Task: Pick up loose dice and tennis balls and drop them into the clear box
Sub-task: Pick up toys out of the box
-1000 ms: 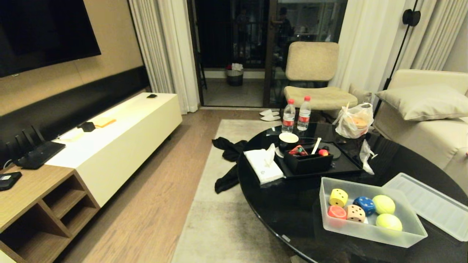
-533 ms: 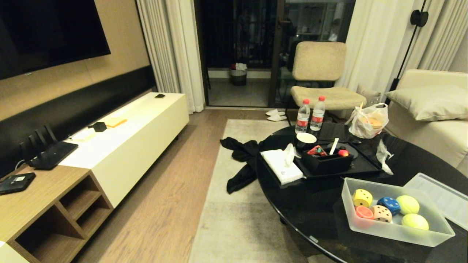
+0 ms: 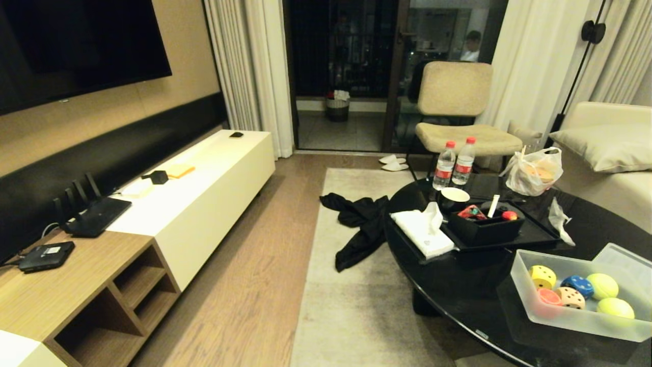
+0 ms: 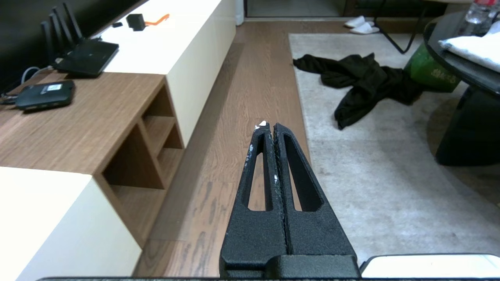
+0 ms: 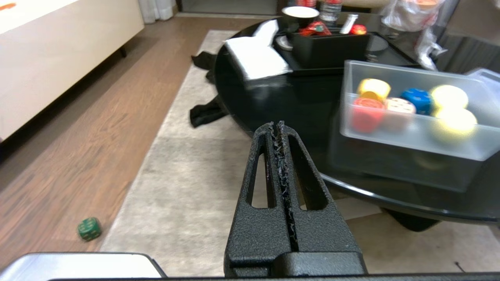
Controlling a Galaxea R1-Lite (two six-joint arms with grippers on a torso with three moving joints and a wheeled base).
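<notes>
The clear box (image 3: 586, 325) stands on the black round table at the right. In it lie a yellow die (image 3: 543, 277), a red die (image 3: 549, 296), a tan die (image 3: 570, 297), a blue die (image 3: 577, 286) and two tennis balls (image 3: 602, 286) (image 3: 615, 308). Its lid (image 3: 629, 262) lies behind it. A green die (image 5: 89, 228) sits loose on the wood floor at the rug's edge, seen only in the right wrist view. My left gripper (image 4: 269, 125) hangs shut and empty over the floor. My right gripper (image 5: 275, 125) is shut and empty, short of the table edge. Neither arm shows in the head view.
The table (image 3: 458, 285) also carries a black tray with a black box (image 3: 484, 229), a tissue pack (image 3: 423, 232), two water bottles (image 3: 453, 163) and a plastic bag (image 3: 535, 173). A black garment (image 3: 361, 224) lies on the rug. A low TV cabinet (image 3: 193, 193) lines the left wall.
The whole head view has slid rightward in the picture, so the camera has turned left. The box, dice and balls keep their places on the table.
</notes>
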